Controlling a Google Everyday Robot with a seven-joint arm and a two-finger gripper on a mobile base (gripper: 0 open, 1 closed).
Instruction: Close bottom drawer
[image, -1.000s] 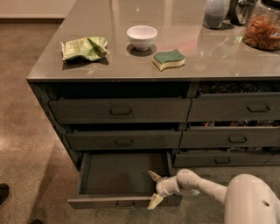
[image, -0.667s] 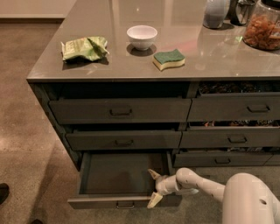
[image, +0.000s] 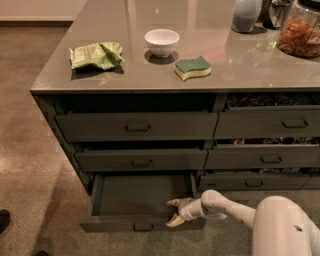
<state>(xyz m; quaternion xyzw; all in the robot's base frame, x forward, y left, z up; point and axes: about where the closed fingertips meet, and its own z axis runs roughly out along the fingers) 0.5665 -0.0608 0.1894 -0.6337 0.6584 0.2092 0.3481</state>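
The open bottom drawer (image: 131, 196) has its front's right end at the spread pincer (image: 173, 213).

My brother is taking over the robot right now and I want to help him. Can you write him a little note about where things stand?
Gripper: open, holding nothing, low at the right end of the bottom drawer, jaws spread at its front edge.
Bottom drawer: pulled well out, bare inside.
Done: the gripper is at the drawer.
Left: push the drawer fully in.
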